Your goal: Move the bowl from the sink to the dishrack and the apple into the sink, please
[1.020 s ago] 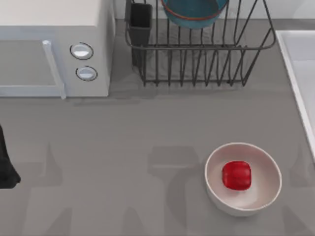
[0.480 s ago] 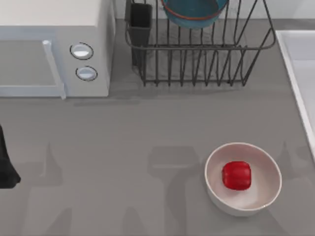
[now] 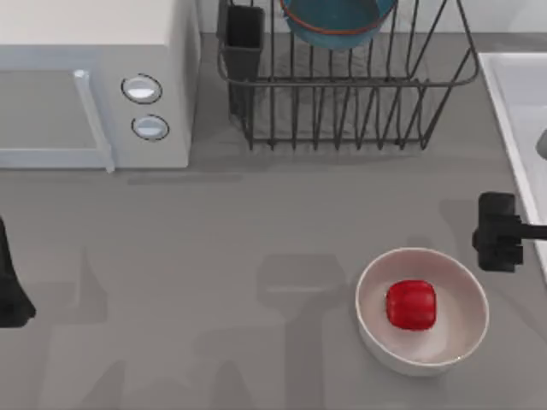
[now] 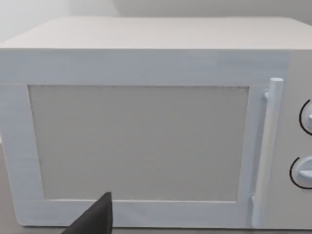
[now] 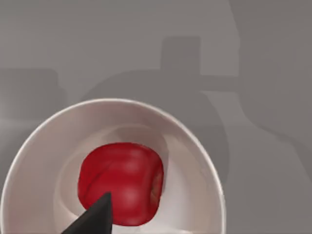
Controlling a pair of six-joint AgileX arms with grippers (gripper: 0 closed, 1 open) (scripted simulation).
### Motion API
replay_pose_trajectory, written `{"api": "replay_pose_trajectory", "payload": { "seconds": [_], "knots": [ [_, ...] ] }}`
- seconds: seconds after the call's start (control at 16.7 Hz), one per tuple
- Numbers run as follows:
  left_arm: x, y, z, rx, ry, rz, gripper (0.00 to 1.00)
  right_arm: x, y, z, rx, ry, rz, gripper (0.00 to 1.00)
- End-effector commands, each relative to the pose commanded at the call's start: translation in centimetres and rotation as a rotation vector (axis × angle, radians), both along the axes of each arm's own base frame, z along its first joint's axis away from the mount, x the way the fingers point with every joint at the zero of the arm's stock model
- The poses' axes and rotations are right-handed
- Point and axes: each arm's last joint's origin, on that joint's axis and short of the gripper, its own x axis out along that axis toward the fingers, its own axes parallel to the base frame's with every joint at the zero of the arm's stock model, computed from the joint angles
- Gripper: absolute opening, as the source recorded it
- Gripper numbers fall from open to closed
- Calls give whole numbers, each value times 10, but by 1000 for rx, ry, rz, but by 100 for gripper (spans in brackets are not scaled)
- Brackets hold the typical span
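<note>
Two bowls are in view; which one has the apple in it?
The white bowl on the table near the right hand holds the apple. The teal bowl with the orange-red rim sits in the dishrack.

Grey tabletop (image 3: 256, 213), soft shadows, white microwave (image 3: 94, 77) at back left.

The right gripper (image 3: 498, 232) is coming into the top view from the right edge of the frame, where a second ago there was bare table; it is now hanging at middle right, just above and to the right of the white bowl (image 3: 461, 329) and beside the sink (image 3: 513, 128) rim at the far right.
</note>
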Motion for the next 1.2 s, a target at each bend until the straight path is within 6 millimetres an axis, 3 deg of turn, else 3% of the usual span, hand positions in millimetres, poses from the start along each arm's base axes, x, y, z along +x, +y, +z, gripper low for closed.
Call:
{"api": "replay_pose_trajectory", "payload": {
  "seconds": [0.24,0.54,0.72,1.02,1.2],
  "knots": [
    [0,0,0,0,0,0,100,38,50,-13,-88,304,6,100],
    [0,0,0,0,0,0,100,61,98,-29,-192,485,0,100],
    [0,0,0,0,0,0,100,65,108,-34,-217,515,-3,100],
    [0,0,0,0,0,0,100,66,107,-35,-214,514,-7,100],
    [0,0,0,0,0,0,100,68,108,-53,-215,514,-11,100]
  ]
}}
